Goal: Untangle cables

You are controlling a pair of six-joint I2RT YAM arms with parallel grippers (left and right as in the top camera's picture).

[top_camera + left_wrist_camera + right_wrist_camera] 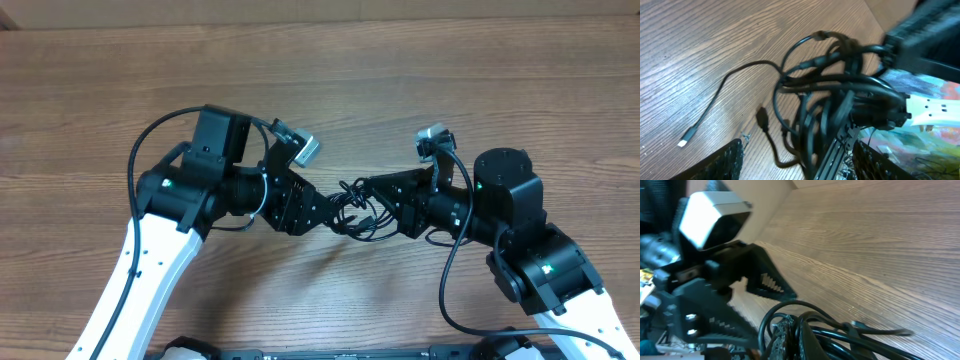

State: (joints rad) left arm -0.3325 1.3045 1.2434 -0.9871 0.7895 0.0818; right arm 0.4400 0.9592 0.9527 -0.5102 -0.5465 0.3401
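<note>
Roughly at the centre of the overhead view, the cables (352, 205) form one knotted clump between the two claws. The clump appears raised off the wood-grain tabletop (320, 80). The right claw (380, 207) is clamped tight on the clump's right side. The left claw (797, 167) stands wide. Its ribbed fingers (725, 161) sit at the lower left and lower right of the left wrist view, with loops hanging between them and nothing pinched.

Step in hand, as I read it: the left claw picks a fresh strand to draw out while the right one anchors the knot.
- Single out one cord, not a handful.
- Best candidate looks like the strand trailing toward the lower left of the left wrist view. It ends in a pale plug (684, 143) hanging above the wood.
- A second end with a dark plug (761, 117) sits just left of the clump's lower part.
- Close near the knot on one of these, then pull slowly away from the right claw. A fast tug would likely cinch the loops.

Materials:
- Cords: thin, round, glossy black sheath, limp, holding loose curls.
- Plugs: small, hard, flat-sided.
- Fingers: matte black with saw-tooth ridges.
- Tabletop: smooth, brown streaked grain, probably slippery.
</note>
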